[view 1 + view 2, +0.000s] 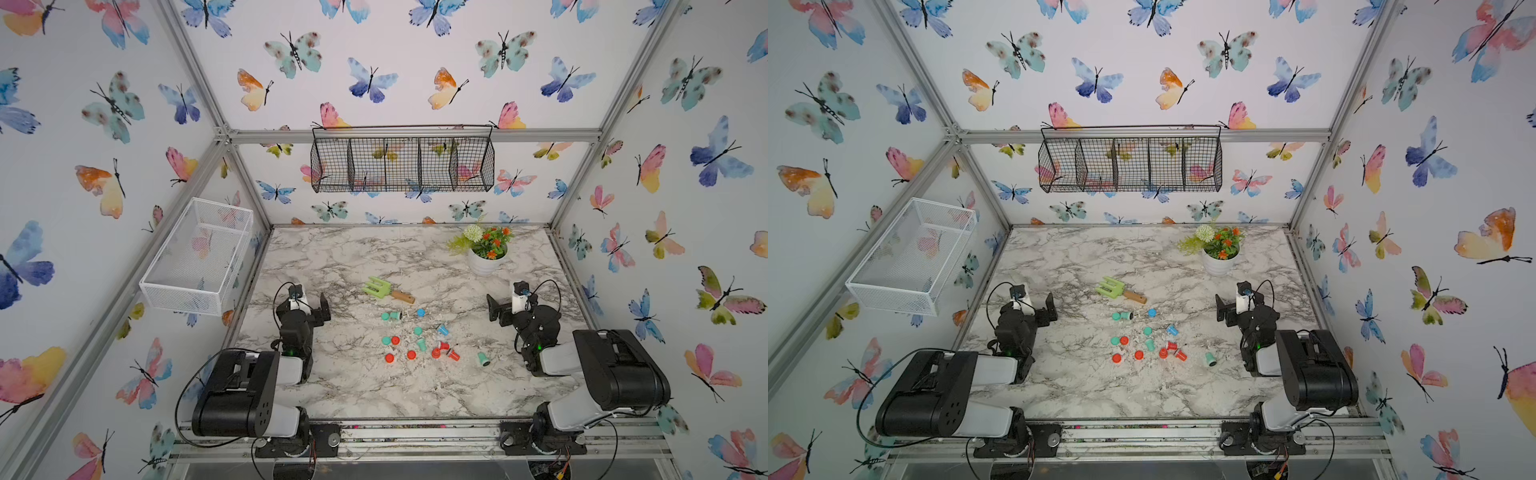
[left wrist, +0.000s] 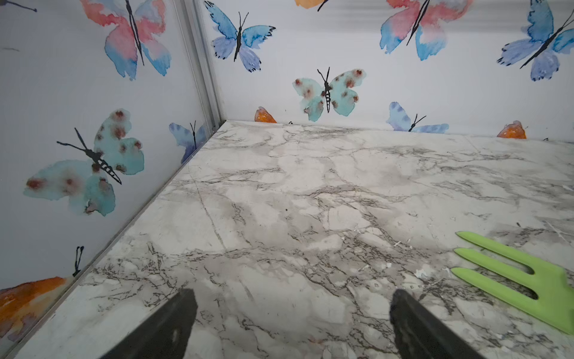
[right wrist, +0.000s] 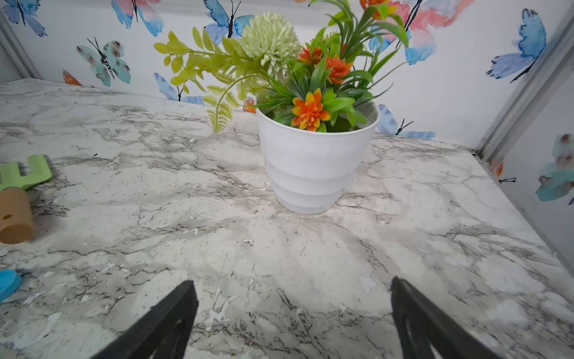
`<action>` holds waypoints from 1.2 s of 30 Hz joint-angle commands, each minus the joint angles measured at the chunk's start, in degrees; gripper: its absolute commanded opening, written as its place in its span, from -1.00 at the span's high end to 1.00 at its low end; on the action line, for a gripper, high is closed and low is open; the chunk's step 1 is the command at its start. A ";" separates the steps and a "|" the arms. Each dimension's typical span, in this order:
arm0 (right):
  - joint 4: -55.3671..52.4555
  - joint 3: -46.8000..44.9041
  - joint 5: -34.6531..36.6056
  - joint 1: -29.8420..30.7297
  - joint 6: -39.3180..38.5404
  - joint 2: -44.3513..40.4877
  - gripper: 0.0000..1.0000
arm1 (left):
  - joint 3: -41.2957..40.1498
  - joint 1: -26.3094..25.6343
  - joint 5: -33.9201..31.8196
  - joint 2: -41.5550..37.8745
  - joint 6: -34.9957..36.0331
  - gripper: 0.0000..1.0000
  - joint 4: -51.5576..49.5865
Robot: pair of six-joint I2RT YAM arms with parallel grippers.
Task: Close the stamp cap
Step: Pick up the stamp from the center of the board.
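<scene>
You see left gripper (image 2: pixel 292 298), right gripper (image 3: pixel 292 289): both jaws wide apart, empty. Small plastic stamps (image 1: pixel 444 346), flared, and round caps (image 1: pixel 421 312) lie scattered mid-table, between arms, on chipped marble-look table (image 1: pixel 374 257).

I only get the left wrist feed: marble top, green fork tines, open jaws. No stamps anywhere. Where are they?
Observer: In both top views the small red, teal and blue plastic stamps and caps lie scattered mid-way across the marble table, nearer the arm bases than the green garden fork with a wooden handle.
Operator: Right gripper on any of them?
Observer: No. The right gripper is open and empty, pointed at the white ribbed pot of artificial flowers.
Operator: Any piece away from the cluster?
Observer: One teal stamp lies tipped over, apart from the rest, on the right arm's side.
</scene>
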 commanded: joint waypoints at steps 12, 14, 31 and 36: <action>1.00 -0.21 -0.55 -0.15 -0.41 -0.37 -0.97 | 0.47 0.26 1.03 -0.76 0.16 -0.97 -0.39; 1.66 -0.63 -0.21 -0.12 -0.46 -0.50 -0.97 | 0.47 0.29 1.03 -0.77 0.16 -0.97 -0.38; -15.48 4.91 10.60 -0.09 5.32 -8.63 -0.97 | 4.73 -1.42 -4.42 -8.35 -0.36 -0.97 -14.03; -37.44 12.78 10.43 -0.08 10.19 -14.09 -0.95 | 7.98 -7.82 -11.23 -14.16 -0.34 -0.97 -23.84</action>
